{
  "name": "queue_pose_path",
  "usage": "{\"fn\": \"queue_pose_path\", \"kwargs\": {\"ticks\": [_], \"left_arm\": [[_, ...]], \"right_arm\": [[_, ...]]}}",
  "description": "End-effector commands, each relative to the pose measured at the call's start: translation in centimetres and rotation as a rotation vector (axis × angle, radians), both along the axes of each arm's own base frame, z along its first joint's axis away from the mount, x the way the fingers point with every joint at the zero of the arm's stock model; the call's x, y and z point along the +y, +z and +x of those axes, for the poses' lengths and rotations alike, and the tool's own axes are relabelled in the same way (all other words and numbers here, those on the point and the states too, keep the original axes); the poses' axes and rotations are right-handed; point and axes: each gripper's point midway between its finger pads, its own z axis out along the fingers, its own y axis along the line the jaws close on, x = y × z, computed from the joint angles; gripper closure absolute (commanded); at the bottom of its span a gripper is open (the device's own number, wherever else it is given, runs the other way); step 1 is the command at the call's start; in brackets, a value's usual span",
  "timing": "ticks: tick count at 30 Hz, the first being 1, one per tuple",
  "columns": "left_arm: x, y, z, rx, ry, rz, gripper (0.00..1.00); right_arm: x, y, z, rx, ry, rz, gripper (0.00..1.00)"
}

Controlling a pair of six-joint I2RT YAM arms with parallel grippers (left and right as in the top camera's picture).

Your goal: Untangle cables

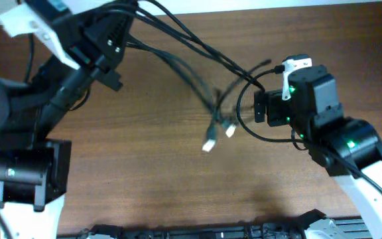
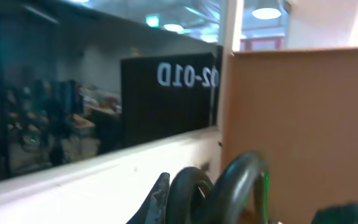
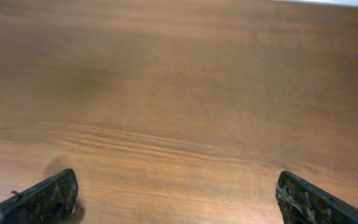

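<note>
The wooden table point(image 1: 144, 192) fills the overhead view. The left arm point(image 1: 58, 86) reaches over its top-left corner, and the right arm point(image 1: 357, 146) comes in from the right edge. The cables point(image 1: 184, 53) run in a bundle from the left gripper point(image 1: 111, 50) diagonally to the table's middle. They end in two white plugs point(image 1: 208, 144), and the right arm's own cable curls just beside the right gripper point(image 3: 176, 186). The right jaws are spread wide over bare wood. The left jaws are closed on the cables. The left wrist view shows a black panel point(image 2: 166, 93) with mirrored writing, seemingly "02-01D", beside a brown board point(image 2: 297, 124).
</note>
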Motion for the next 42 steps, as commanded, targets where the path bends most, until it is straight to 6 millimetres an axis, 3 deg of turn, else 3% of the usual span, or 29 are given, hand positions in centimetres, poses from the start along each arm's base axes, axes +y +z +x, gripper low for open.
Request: {"fn": "queue_pose_path", "kwargs": {"ticks": [1,10,17,24,32,34,37,42], "left_arm": [[2.3,3.8,-2.0,-0.096,0.105,-0.066,1.00],[2.6,2.7,-1.0,-0.046,0.135,-0.057,1.00],[2.3,0.6,1.0,0.043,0.139,-0.038,1.00],[3.8,-3.7,5.6,0.210,0.279,-0.020,1.00],[3.4,-10.4,8.6,0.449,0.284,0.048,1.00],[3.2,-11.9,9.0,0.500,0.273,0.065,0.82],[2.2,-14.0,9.4,0.572,0.225,0.090,0.76],[0.5,-18.8,10.1,0.743,0.121,0.135,0.57]], "right_arm": [[-2.1,-1.1,0.1,0.024,-0.067,-0.094,0.01],[-2.2,-0.9,0.3,0.015,-0.073,-0.096,0.01],[-2.0,-1.0,0.2,0.018,-0.063,-0.087,0.01],[0.4,0.8,-0.1,-0.039,0.038,0.035,0.01],[0.1,4.2,-1.4,-0.159,0.046,0.084,0.01],[-0.1,5.2,-1.9,-0.198,0.047,0.097,0.01],[-0.3,6.8,-2.5,-0.257,0.043,0.123,0.01],[-0.6,8.8,-3.4,-0.333,0.044,0.149,0.01]]}}
